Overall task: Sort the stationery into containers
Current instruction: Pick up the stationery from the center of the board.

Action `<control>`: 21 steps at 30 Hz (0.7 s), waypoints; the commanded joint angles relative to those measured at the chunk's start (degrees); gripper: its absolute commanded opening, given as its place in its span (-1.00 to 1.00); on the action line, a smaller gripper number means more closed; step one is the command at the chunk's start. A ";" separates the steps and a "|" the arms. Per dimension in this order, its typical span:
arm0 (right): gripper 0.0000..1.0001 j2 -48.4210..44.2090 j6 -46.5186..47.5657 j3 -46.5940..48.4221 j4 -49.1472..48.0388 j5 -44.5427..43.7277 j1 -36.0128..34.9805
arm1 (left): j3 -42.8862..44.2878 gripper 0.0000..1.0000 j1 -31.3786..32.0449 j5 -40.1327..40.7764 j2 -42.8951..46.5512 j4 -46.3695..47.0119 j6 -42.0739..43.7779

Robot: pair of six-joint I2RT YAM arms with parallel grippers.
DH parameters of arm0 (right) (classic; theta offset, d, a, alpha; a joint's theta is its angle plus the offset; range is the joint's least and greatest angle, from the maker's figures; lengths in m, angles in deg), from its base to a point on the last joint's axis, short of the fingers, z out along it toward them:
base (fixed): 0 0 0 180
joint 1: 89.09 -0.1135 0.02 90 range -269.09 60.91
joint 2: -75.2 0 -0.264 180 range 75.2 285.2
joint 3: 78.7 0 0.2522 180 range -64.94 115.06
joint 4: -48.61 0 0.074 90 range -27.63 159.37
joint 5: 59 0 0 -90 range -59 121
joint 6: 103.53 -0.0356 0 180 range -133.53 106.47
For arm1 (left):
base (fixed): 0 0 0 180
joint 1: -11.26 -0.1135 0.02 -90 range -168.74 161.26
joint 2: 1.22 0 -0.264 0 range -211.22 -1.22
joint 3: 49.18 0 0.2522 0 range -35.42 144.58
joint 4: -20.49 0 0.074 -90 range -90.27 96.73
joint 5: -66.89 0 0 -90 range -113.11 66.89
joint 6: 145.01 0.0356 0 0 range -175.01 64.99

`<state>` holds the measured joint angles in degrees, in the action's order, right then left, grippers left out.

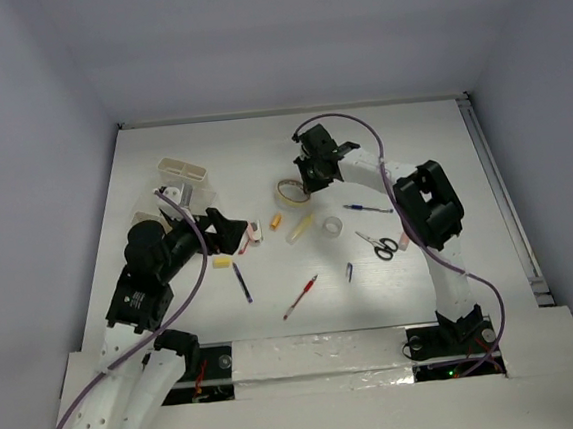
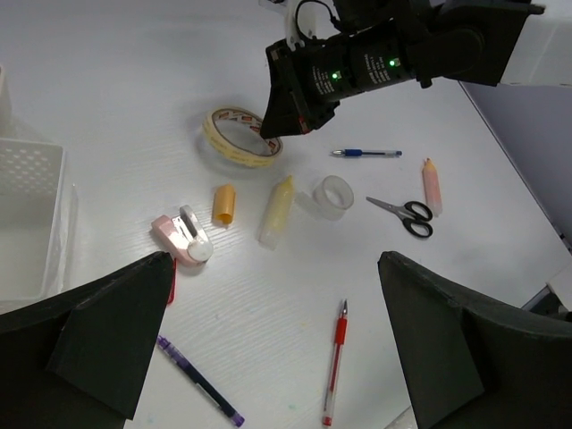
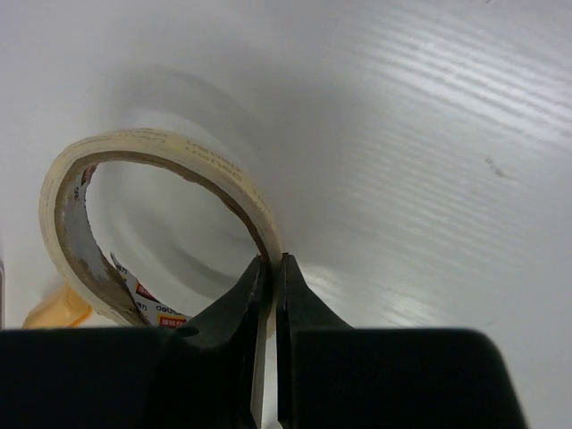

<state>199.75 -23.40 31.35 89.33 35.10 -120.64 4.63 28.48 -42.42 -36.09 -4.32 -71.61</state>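
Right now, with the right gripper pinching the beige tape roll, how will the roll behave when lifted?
The beige tape roll is a thin, hollow ring, so it is probably light. The right gripper pinches only one spot of its wall, so it may pivot or swing. Being round, it could roll away if dropped on edge.

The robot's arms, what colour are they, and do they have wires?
The left arm and right arm are white tubes with chunky black joints. A thin purple cable loops along each. The left gripper and right gripper have flat black fingers, and two tiny green lights glow near the right one.
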 commanded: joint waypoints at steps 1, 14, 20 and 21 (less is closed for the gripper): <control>-1.00 -3.50 -2.70 2.41 -5.94 -6.46 0.00 | -3.57 0.98 -0.16 1.03 2.87 5.07 -0.27; -1.00 -9.07 -7.70 6.53 -21.68 -0.85 -11.58 | -2.17 0.98 -0.78 14.99 12.28 2.09 -1.15; -1.00 1.20 -13.32 21.61 -21.78 3.97 -15.47 | -1.29 0.98 -0.78 17.73 14.74 1.38 -1.33; -1.00 2.87 -14.03 24.01 -21.25 4.60 -16.25 | -1.29 0.98 -0.78 17.99 14.92 1.21 -1.24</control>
<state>197.76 -33.25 48.14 70.03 36.36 -136.66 1.20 28.02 -27.03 -22.19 -4.23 -72.46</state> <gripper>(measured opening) 0.096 0.989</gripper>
